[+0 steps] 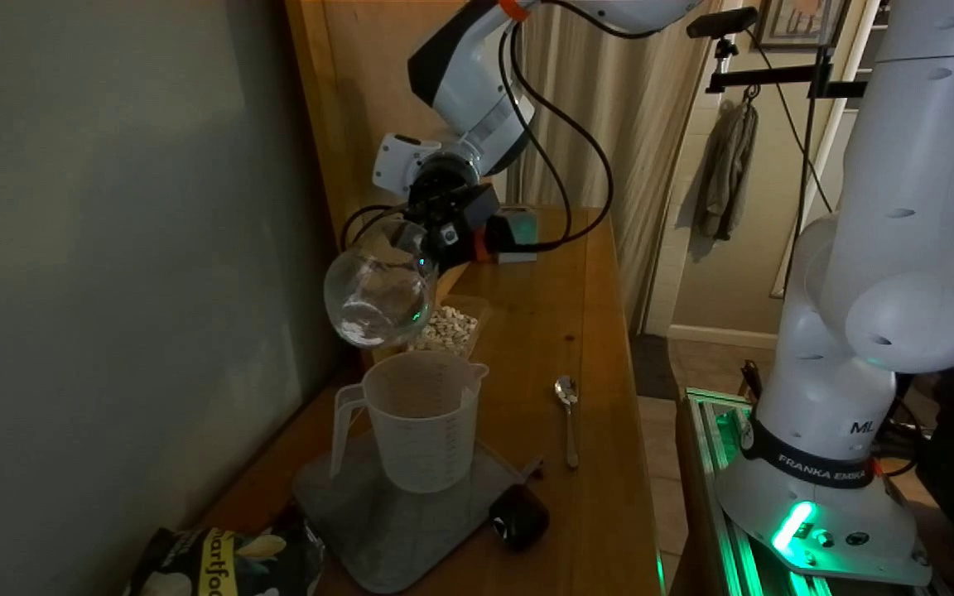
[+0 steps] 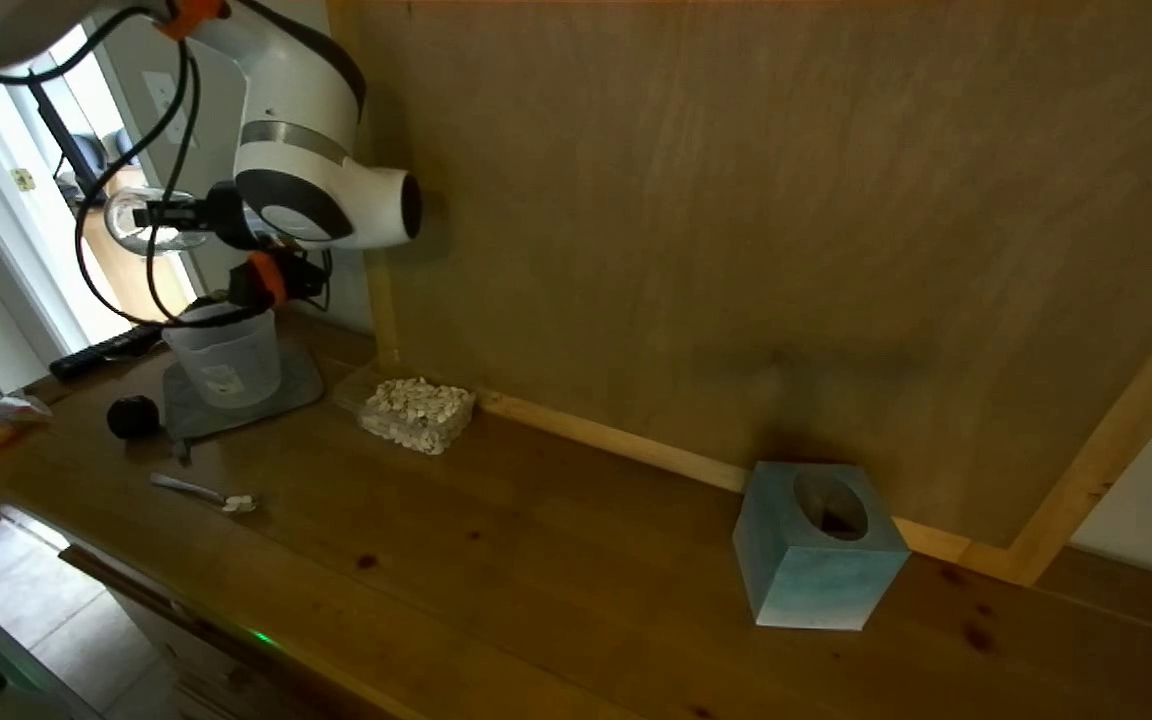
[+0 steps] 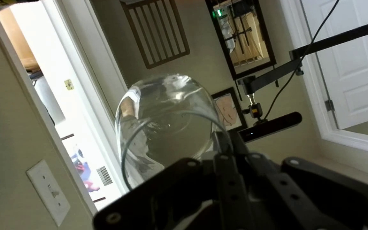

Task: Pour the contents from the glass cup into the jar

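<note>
In the wrist view, the hand (image 3: 230,144) is hiding part of the rim of the glass cup (image 3: 171,127), and reflections are obscuring any contents. In an exterior view, the bottom edge is cropping the Smartfood bag (image 1: 233,567), and the graduations on the measuring pitcher (image 1: 423,439) are showing too small for reading.

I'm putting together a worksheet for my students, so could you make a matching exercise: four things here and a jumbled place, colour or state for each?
Things
1. glass cup
2. translucent pitcher
3. spoon
4. cube-shaped box

Places, colours, states
A. on the wooden counter, bearing pale flakes
B. blue, fading to white at its base
C. held in the air by the gripper
D. standing on the grey mat

Pairs: 1-C, 2-D, 3-A, 4-B
</note>
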You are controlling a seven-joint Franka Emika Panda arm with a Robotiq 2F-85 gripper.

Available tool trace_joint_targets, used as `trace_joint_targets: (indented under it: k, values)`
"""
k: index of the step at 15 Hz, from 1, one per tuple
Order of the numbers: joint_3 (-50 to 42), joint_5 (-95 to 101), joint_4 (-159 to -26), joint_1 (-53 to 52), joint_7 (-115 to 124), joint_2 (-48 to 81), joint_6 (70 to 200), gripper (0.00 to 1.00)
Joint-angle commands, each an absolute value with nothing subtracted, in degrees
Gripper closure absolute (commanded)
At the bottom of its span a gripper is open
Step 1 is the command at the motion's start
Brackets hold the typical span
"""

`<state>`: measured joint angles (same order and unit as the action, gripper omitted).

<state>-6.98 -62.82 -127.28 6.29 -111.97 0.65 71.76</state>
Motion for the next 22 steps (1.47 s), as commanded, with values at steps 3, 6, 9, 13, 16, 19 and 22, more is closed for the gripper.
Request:
trace_joint_targets:
  k: [3, 6, 9, 13, 16, 19, 22]
  values:
    - [-7.36, -65.23, -126.25, 7.19, -113.99, 2.31, 67.98, 0.99]
    - [-7.40, -65.46, -126.20, 7.36, -114.47, 2.74, 67.02, 0.99]
    - [-7.43, -65.97, -125.94, 7.46, -115.07, 3.39, 65.84, 0.99]
    - [-7.40, -66.95, -125.90, 7.42, -115.89, 3.85, 65.87, 0.99]
    - [-7.41, -67.16, -125.91, 7.44, -116.48, 3.97, 65.86, 0.99]
    - [-7.46, -67.42, -125.91, 7.52, -117.27, 4.03, 65.45, 0.99]
    - [-7.49, -67.55, -125.89, 7.57, -118.49, 4.12, 65.44, 0.99]
